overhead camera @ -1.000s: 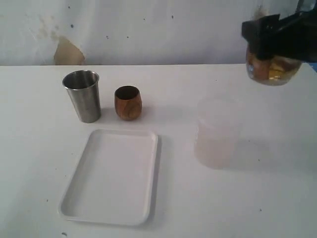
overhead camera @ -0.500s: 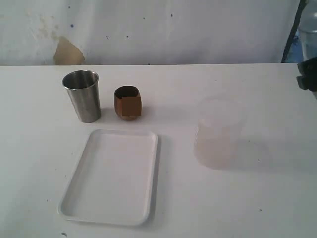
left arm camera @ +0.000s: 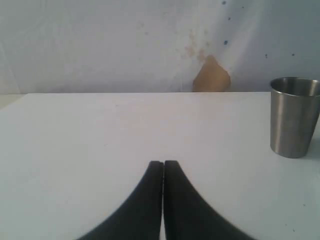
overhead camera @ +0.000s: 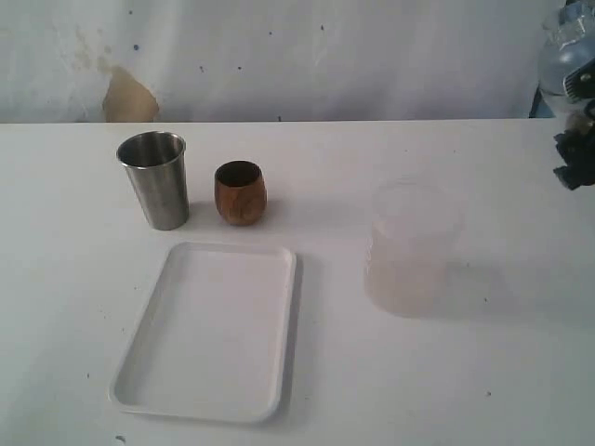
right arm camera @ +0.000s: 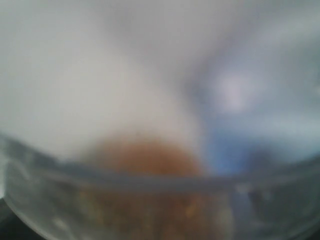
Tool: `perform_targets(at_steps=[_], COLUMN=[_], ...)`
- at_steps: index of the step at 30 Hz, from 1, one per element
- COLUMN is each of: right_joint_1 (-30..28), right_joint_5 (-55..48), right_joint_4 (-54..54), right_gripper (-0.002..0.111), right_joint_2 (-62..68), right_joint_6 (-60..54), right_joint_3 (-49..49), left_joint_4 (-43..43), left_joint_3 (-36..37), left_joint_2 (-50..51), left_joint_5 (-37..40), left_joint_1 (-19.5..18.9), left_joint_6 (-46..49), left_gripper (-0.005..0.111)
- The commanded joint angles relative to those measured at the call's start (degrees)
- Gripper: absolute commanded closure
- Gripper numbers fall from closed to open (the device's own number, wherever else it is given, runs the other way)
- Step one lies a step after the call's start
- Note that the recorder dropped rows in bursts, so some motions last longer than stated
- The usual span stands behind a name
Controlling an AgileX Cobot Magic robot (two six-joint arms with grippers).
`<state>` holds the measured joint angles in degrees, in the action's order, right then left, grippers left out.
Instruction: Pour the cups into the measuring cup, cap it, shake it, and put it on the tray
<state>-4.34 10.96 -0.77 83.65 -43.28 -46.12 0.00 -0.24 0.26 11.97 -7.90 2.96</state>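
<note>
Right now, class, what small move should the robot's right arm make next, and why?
Probably swing the right claw leftward, carrying the measuring cup toward the tray. The cup, with brown contents inside, appears held in that claw, high at the scene's right edge. Nothing rests on the tray yet. The steel tumbler and wooden cup already stand set down beyond it.

Right wrist view all blur: a clear vessel (right arm camera: 150, 180), brownish smear inside, grip untellable. Right arm (overhead camera: 575, 163) cut off at the exterior view's edge. Steel tumbler (left arm camera: 292, 120) clipped in the left wrist view.
</note>
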Motion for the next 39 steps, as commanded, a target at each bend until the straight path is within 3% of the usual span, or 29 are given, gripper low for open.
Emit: perform_targets(at_steps=[1,2,4,7,15,17,22,30,39], right_joint_1=[-0.4,-0.4,-1.3,-4.4,-9.4,-9.5,-9.4,-9.4,-5.3], right_joint_5=[5.8,8.1,17.0,31.3,29.7,26.9,27.6,28.8,27.2], right_joint_4=[19.7,30.4,47.5,59.7,65.1,66.2,66.8,67.4,67.4], right_gripper=[0.108,0.108,0.108,0.108,0.108,0.108,0.108,0.108,0.108], right_joint_2=[-1.0,-0.7,-0.2,2.0,12.2,14.8,15.6,15.7,15.8], right_joint_6=[15.7,27.9,41.1,43.8,45.9,43.3,22.9,17.3,13.2], right_joint_3=[-2.7,-3.8,-4.9,-6.5,-10.6,-11.8,-12.5,-12.5,-12.7], left_joint_4=[-0.3,-0.3,-0.3,-0.3,-0.3,-0.3,-0.3,-0.3,-0.3], left_joint_3=[0.2,0.2,0.2,0.2,0.2,0.2,0.2,0.2,0.2], left_joint_2=[-0.3,-0.3,-0.3,-0.3,-0.3,-0.3,-0.3,-0.3,-0.3], left_joint_5=[-0.4,-0.4,-0.4,-0.4,-0.4,-0.4,-0.4,-0.4,-0.4], left_joint_1=[0.0,0.0,0.0,0.0,0.0,0.0,0.0,0.0,0.0], left_joint_6=[0.0,0.0,0.0,0.0,0.0,0.0,0.0,0.0,0.0], left_gripper=[0.106,0.106,0.106,0.106,0.106,0.106,0.106,0.106,0.106])
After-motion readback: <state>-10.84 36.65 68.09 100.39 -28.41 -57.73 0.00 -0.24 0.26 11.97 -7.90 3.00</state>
